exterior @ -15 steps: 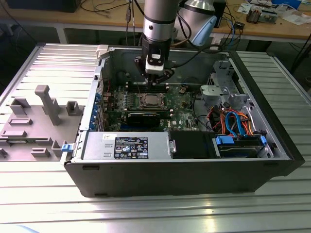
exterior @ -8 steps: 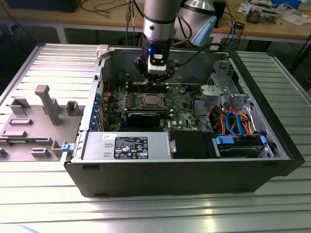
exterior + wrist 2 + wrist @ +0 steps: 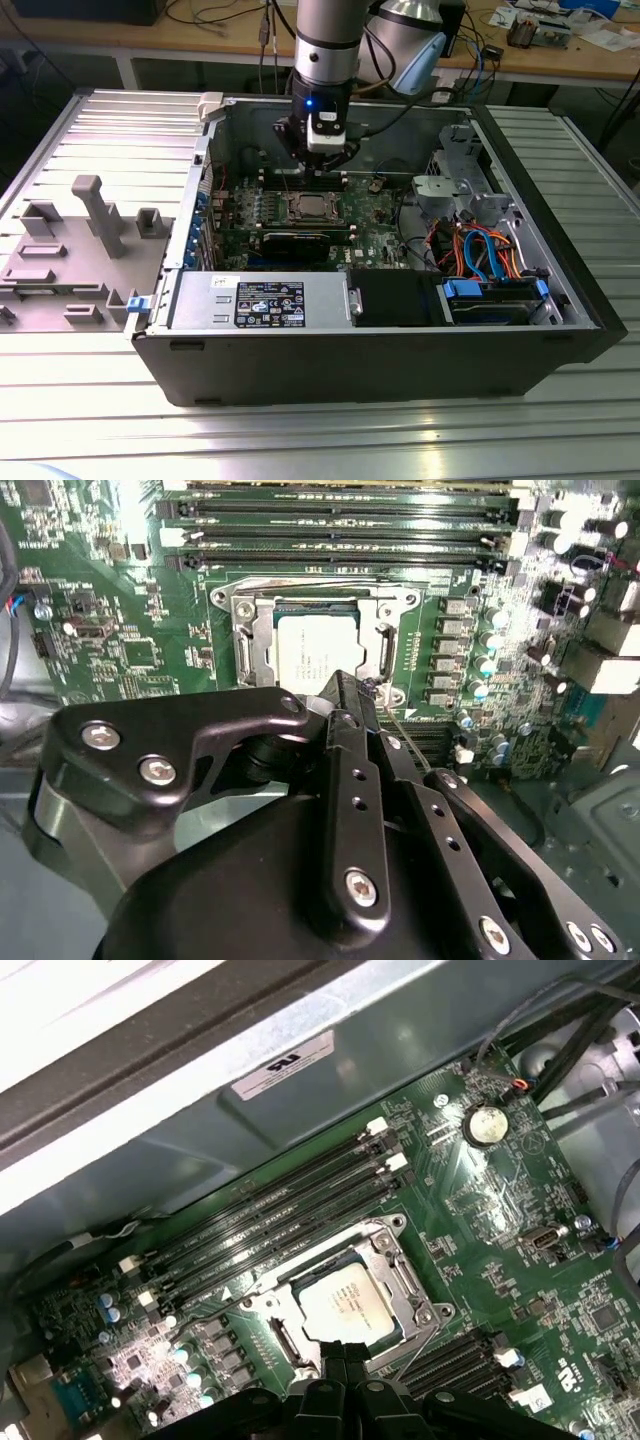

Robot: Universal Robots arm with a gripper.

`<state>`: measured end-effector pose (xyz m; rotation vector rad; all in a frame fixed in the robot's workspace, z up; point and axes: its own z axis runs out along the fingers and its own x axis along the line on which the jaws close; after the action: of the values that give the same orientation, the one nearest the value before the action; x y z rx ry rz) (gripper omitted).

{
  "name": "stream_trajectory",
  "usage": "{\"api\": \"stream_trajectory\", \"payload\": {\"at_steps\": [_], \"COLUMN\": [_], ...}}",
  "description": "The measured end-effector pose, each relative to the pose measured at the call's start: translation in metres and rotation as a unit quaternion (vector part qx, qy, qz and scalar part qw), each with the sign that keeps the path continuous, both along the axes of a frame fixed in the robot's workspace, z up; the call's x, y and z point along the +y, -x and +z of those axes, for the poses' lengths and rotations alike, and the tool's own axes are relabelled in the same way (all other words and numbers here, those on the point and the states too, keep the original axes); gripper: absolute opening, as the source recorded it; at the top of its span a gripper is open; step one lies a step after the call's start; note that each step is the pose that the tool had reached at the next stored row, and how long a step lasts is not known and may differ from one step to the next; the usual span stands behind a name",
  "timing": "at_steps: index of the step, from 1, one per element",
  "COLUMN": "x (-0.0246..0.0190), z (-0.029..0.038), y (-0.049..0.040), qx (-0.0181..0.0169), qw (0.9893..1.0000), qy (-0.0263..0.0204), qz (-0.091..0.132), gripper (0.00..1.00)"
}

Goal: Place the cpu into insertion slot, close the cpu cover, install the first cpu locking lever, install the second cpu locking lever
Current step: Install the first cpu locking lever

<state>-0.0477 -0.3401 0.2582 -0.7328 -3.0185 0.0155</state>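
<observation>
I judge the work to be at the locking levers: the cpu [image 3: 318, 650] lies flat in the insertion slot [image 3: 232, 608], its silver-grey top showing through the window of the cpu cover [image 3: 258, 630], which looks folded down around it. My claw [image 3: 345, 692] hangs over the socket's edge with its fingers drawn together and nothing gripped that I can see. A thin wire beside its tips looks like a locking lever [image 3: 406, 740]; moving it would call for fine aim and a gentle push.

Arm [image 3: 325, 40] vertical (wrist down), end effector [image 3: 346, 688] pinched closed
</observation>
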Motion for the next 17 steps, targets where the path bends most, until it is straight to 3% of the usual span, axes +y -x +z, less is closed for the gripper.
{"api": "stream_trajectory", "payload": {"at_steps": [3, 9, 17], "x": [0.0001, 0.0002, 0.0002], "z": [0.0001, 0.0000, 0.0001], "y": [0.0000, 0.0009, 0.0015], "qx": [0.0000, -0.0037, -0.0055], "qw": [0.9995, 0.9985, 0.9984], "qy": [0.0001, 0.0002, 0.0000], "qz": [0.030, 0.054, 0.056], "gripper": [0.11, 0.11, 0.11]}}
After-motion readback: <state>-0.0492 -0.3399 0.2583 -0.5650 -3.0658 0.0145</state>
